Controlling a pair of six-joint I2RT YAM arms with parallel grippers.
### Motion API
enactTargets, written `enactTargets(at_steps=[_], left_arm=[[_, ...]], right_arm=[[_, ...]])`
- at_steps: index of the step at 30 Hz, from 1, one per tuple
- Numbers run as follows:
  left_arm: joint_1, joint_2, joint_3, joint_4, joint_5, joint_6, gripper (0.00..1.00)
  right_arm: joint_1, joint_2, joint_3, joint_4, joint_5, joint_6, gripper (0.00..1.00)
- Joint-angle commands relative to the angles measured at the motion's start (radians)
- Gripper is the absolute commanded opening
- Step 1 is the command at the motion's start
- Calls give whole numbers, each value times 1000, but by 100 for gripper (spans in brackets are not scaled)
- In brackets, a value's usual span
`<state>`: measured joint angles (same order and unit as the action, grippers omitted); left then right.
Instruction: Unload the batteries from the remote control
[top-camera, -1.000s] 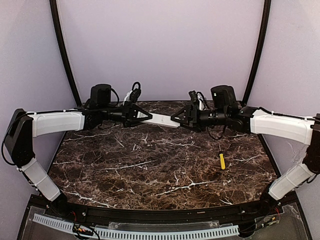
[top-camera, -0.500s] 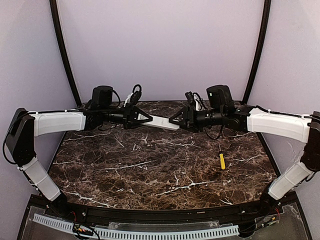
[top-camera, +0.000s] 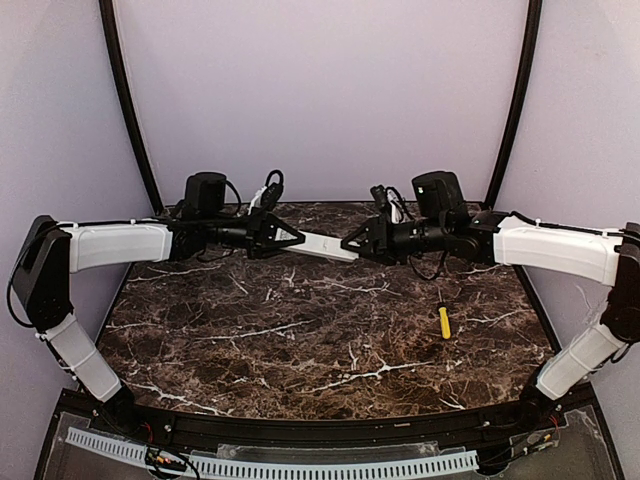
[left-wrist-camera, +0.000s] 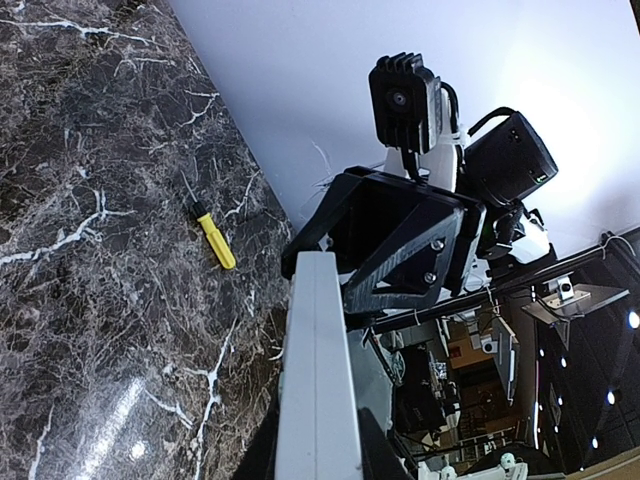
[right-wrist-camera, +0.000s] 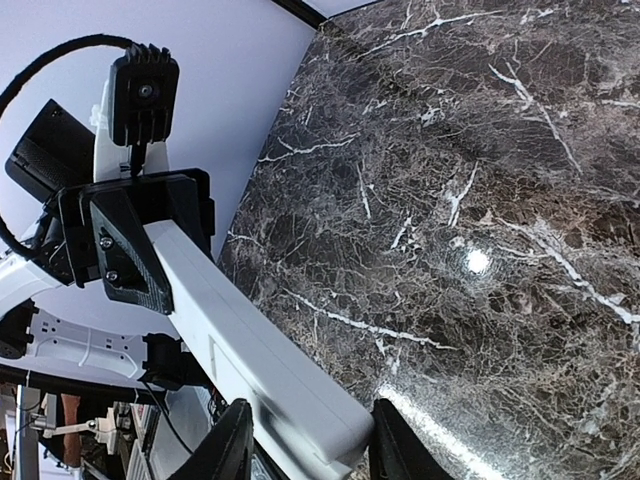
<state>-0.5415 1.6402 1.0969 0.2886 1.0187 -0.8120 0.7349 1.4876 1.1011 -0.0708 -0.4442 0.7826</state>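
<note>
The remote control (top-camera: 325, 243), a slim white bar, hangs in the air above the back of the table between both arms. My left gripper (top-camera: 290, 238) is shut on its left end, and in the left wrist view the bar (left-wrist-camera: 318, 370) runs out from between those fingers. My right gripper (top-camera: 350, 244) has its jaws against the two sides of the right end (right-wrist-camera: 250, 345). One right finger (right-wrist-camera: 232, 445) presses the near edge of the bar. The batteries are hidden.
A yellow-handled screwdriver (top-camera: 444, 321) lies on the dark marble table (top-camera: 300, 340) at the right, also in the left wrist view (left-wrist-camera: 214, 240). The purple back wall (top-camera: 320, 100) stands close behind the grippers.
My right gripper has slid a little left along the remote's end and its jaws have narrowed onto it. The left arm and the remote have sunk a little.
</note>
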Motion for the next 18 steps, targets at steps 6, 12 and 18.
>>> enactTargets(at_steps=[6, 12, 18], left_arm=[[-2, -16, 14, 51, 23, -28, 0], [-2, -20, 7, 89, 35, -57, 0], [-2, -19, 0, 113, 34, -79, 0]], right_arm=[[10, -29, -30, 30, -6, -9, 29], [10, -61, -58, 31, 7, -7, 25], [11, -73, -64, 31, 7, -9, 26]])
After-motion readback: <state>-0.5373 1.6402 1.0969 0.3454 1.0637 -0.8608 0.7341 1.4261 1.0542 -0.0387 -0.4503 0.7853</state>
